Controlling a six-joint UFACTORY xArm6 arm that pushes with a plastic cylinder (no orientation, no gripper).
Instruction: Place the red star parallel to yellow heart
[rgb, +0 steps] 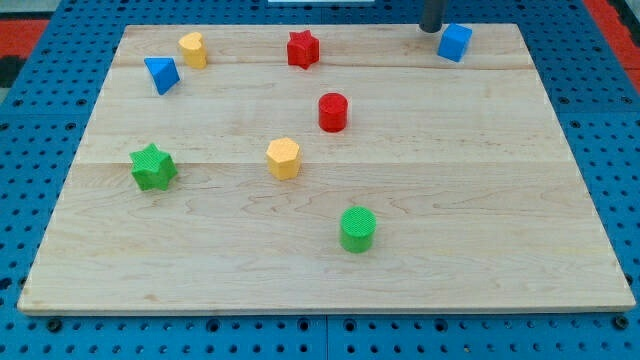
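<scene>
The red star lies near the board's top edge, left of centre. The yellow heart lies further left at about the same height in the view. My tip is at the top right, touching the upper left side of the blue cube, far to the right of the red star.
A blue triangle lies below and left of the yellow heart. A red cylinder, a yellow hexagon, a green star and a green cylinder lie lower on the wooden board.
</scene>
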